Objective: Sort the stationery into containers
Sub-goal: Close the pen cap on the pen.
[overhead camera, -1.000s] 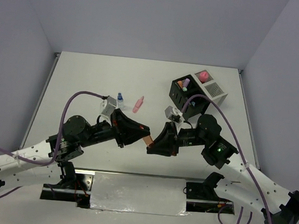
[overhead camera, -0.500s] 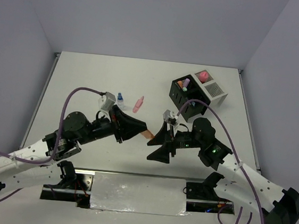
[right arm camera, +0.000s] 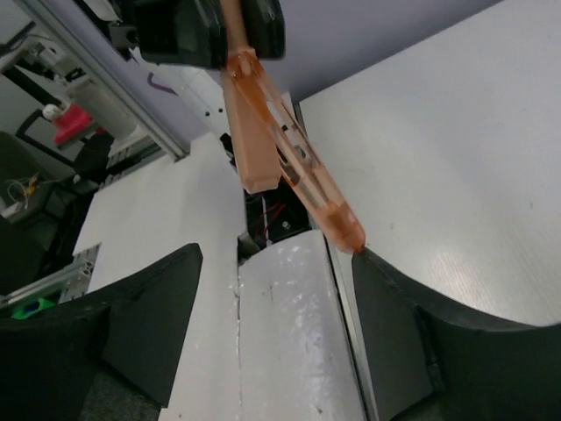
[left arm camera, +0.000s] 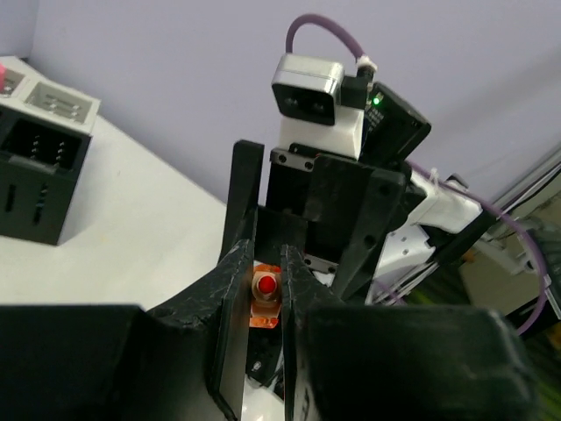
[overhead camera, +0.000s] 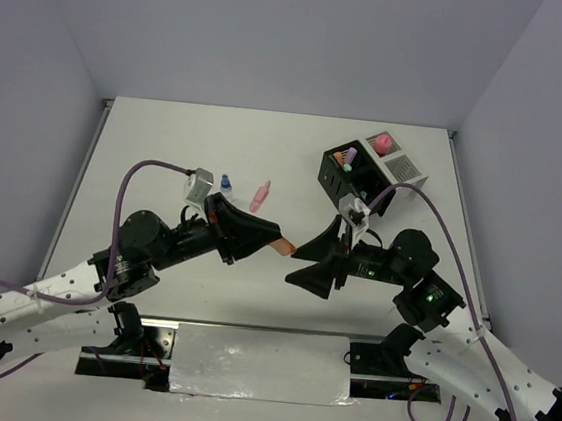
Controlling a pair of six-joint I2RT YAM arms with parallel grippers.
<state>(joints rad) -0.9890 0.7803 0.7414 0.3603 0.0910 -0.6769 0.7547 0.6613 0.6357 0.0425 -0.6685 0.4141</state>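
My left gripper (overhead camera: pixel 274 238) is shut on an orange highlighter (overhead camera: pixel 282 244), held above the table's near middle. From the left wrist the highlighter (left arm camera: pixel 266 294) shows end-on between the fingers. My right gripper (overhead camera: pixel 293 267) faces it, open, with nothing between its fingers. In the right wrist view the highlighter's (right arm camera: pixel 289 167) tip just touches the right-hand fingertip (right arm camera: pixel 366 259) of my right gripper (right arm camera: pixel 276 263). The black container (overhead camera: pixel 344 180) and the white container (overhead camera: pixel 403 169) stand at the back right. A pink highlighter (overhead camera: pixel 259 196) and a blue-capped bottle (overhead camera: pixel 226 183) lie on the table.
A purple highlighter (overhead camera: pixel 345 158) sticks out of the black container, and a pink item (overhead camera: pixel 381 143) sits in the white one. The left wrist view shows the black container (left arm camera: pixel 35 175) at far left. A white strip (overhead camera: pixel 260 364) runs along the near edge between the arm bases.
My right gripper has opened but is still close to the orange highlighter. The left gripper has kept hold of it and shifted slightly upward.
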